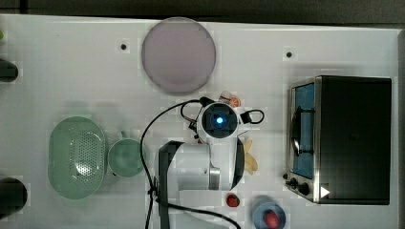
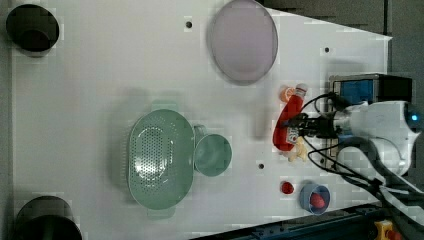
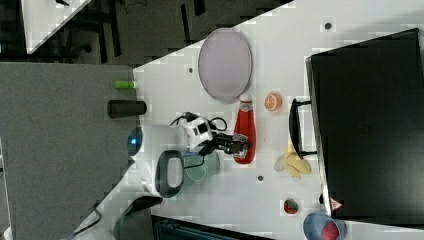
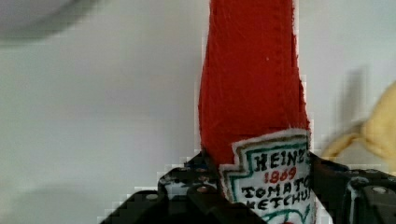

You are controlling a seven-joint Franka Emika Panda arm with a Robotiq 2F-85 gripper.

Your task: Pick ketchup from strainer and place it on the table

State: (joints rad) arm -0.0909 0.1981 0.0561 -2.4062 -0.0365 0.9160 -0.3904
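Observation:
The ketchup, a red bottle with a white printed label, hangs lengthwise over the white table, between the grey plate and the oven. My gripper is shut on the ketchup at its label end, one dark finger on each side. In the right view the ketchup points its cap toward the plate, with the gripper at its lower body. The bottle hangs above the table in my grip. The pale green strainer stands with nothing in it at the top view's left, far from the gripper.
A green cup touches the strainer. A grey plate is at the back, and an orange slice and yellow pieces lie by the ketchup. A black oven, a strawberry and a blue bowl are at the top view's right.

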